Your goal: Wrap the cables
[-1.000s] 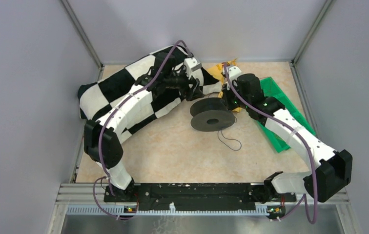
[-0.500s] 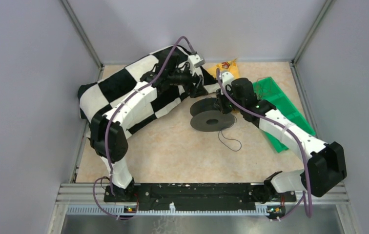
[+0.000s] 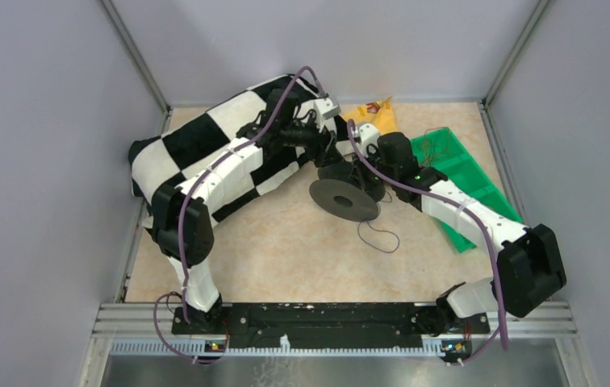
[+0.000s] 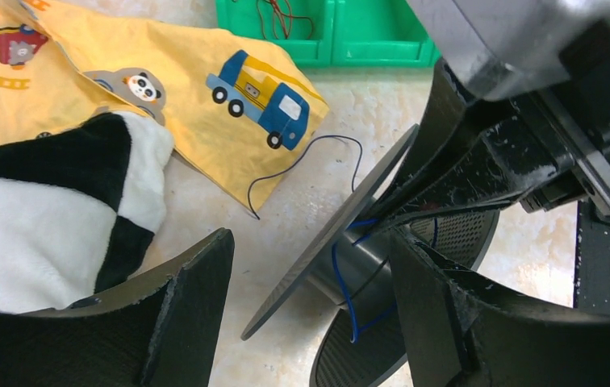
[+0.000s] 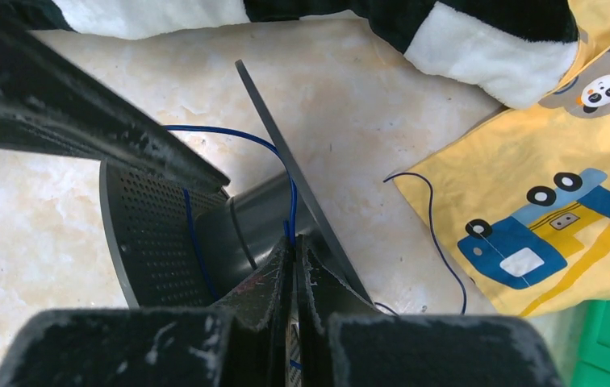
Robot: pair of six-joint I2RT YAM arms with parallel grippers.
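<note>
The right gripper (image 5: pixel 294 258) pinches the blue cable (image 5: pixel 229 133) tight against the tilted spool (image 5: pixel 152 234). The left gripper (image 4: pixel 310 246) gapes wide around its rim.

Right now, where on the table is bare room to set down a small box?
Free: the near table between checkered cloth, spool and loose cable loop. Crowded: around the spool, where left fingers, right fingers, yellow cloth and green tray meet.

spool (image 3: pixel 344 199) mid-table; blanket (image 3: pixel 197 141) left; tray (image 3: pixel 483 184) right; cables (image 3: pixel 378 236) before spool, perhaps touching
</note>
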